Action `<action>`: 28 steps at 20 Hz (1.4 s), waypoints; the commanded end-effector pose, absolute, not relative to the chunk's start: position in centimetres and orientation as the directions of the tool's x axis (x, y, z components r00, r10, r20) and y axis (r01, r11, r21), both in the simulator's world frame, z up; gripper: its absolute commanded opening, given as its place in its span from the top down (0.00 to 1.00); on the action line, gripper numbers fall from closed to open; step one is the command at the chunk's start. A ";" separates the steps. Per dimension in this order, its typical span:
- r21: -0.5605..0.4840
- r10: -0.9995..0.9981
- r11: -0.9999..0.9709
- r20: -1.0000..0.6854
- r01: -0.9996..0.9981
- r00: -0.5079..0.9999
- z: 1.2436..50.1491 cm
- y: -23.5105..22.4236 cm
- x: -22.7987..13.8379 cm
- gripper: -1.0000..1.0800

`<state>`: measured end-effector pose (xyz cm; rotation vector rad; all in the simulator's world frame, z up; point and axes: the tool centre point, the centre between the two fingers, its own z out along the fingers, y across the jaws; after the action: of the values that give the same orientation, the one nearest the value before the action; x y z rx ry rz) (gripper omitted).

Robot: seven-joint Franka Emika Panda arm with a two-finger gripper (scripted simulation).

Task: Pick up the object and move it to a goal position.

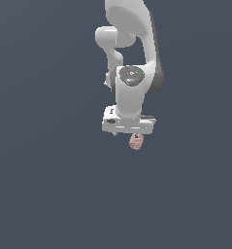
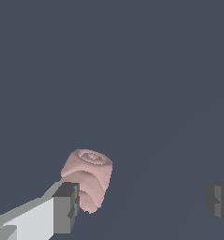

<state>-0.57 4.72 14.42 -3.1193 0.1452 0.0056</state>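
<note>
Tool point(image 2: 144, 201) jaws wide apart; pink object point(image 2: 89, 177) beside one fingertip point(image 2: 66, 206).

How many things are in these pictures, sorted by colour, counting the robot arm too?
Dusty pink: 1, the lumpy ribbed object, lying beside one finger of the gripper, whose jaws stand wide apart.
White: 1, the robot arm.
Total: 2

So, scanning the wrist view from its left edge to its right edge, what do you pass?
One gripper finger, touching or nearly touching the pink object → a wide stretch of bare dark surface → the other finger at the edge. The jaws stand wide apart.
</note>
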 end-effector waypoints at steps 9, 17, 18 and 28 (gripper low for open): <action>-0.008 -0.287 -0.958 -0.005 -0.287 0.958 11.2 8.4 -2.2 0.04; -0.002 -0.386 -0.922 -0.002 -0.386 0.922 9.6 10.2 -3.3 0.04; -0.002 -0.394 -0.919 -0.001 -0.394 0.919 9.5 10.3 -3.3 0.04; 0.000 -0.420 -0.907 0.000 -0.420 0.907 9.0 10.8 -3.7 0.04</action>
<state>-3.67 10.85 9.00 -3.0680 0.6754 0.0009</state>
